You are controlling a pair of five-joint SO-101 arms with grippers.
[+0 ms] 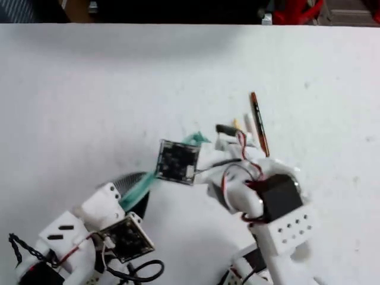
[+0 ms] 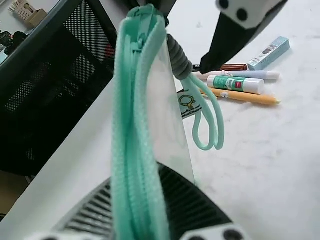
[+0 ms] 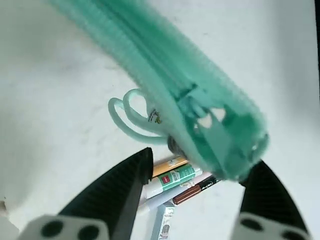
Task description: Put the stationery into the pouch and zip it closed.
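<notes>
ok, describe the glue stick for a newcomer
On the white table, past the mint pouch, pens lie side by side. The glue stick is the white tube with a green label, between a pale pen and a yellow pen.

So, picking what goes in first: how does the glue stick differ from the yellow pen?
The glue stick is thicker and shorter, white with a green label; the yellow pen is slimmer and longer, with a small printed pattern. Both lie flat side by side, outside the pouch.
</notes>
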